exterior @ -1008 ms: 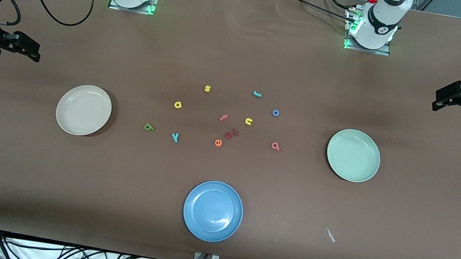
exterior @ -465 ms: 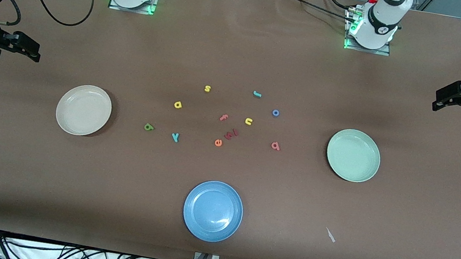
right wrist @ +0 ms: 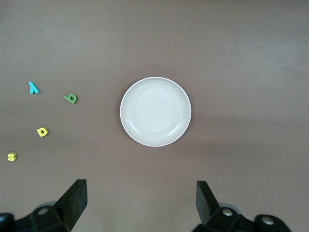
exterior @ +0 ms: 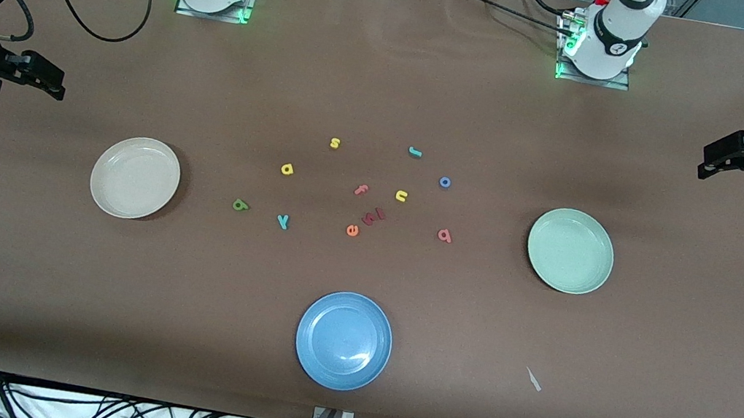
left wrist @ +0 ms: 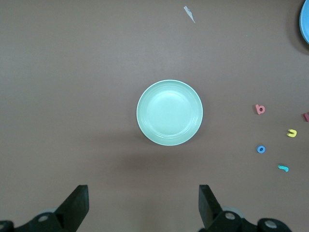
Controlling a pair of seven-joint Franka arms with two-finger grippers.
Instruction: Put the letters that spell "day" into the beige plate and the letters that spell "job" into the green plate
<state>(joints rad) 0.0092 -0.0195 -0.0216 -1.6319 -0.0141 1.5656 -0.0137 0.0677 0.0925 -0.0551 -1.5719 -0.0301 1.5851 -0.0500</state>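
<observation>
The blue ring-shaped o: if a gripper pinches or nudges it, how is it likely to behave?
The blue o lies flat on the table, so it probably slides rather than rolls when nudged. It looks tiny and foam-like, likely very light and slightly squashy. Being so low, the fingertips may have to almost touch the table to catch its edges.

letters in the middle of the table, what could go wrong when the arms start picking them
1. Wrong letter: yellow a shares its colour with the yellow s and yellow u; teal y matches teal j.
2. Wrong plate: the blue plate also sits close to the cluster.
3. The foam letters are tiny, so a wide-open right gripper may nudge rather than grasp one.
</observation>
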